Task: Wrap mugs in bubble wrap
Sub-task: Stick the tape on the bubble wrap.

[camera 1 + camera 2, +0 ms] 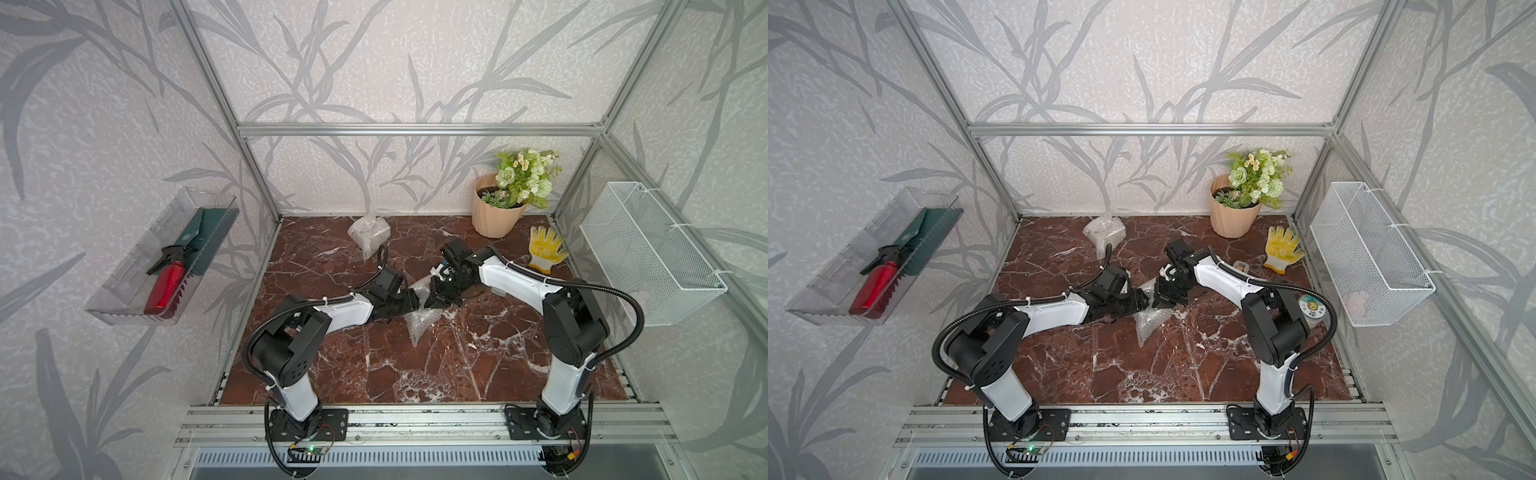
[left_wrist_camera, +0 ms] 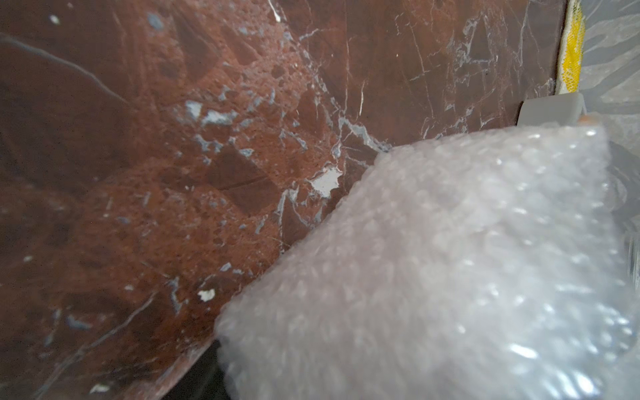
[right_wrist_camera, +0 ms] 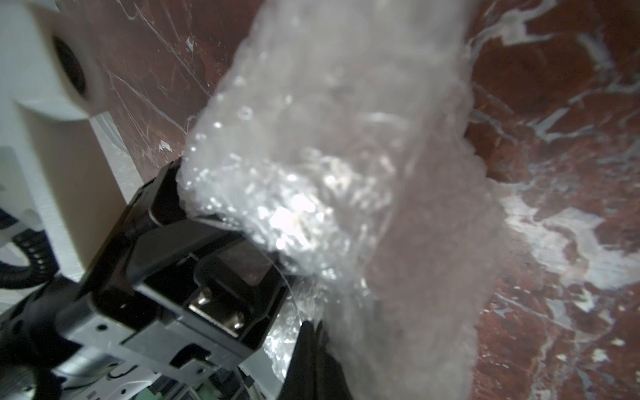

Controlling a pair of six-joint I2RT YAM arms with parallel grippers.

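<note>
Closest to the arm bases, a loose tail of the bubble wrap (image 1: 419, 328) lies flat on the counter (image 1: 415, 374), pointing toward the front. Just past it, mid-counter, the two claws meet nose to nose over the bunched-up part of the sheet. In the right wrist view the left claw (image 3: 194, 214) has its jaws partway apart around the fat wad of wrap and looks clamped on it. The right claw (image 3: 311, 332) is pinched tight together on a thin edge of the same sheet.

No bare mug in view anywhere — my guess is one sits inside that wad, but the plastic hides it. Further back, near the wall, there's an already bundled lump of wrap (image 1: 369, 235), so I'd say this is mug number two, mid-fold. The flowerpot (image 1: 496, 216) and glove (image 1: 545, 249) sit in the far right corner, well apart from all this.

Next move, I reckon: the right claw drags its edge over the wad while the left holds firm — slippery stuff, so go slow. That tail needs tucking too.
</note>
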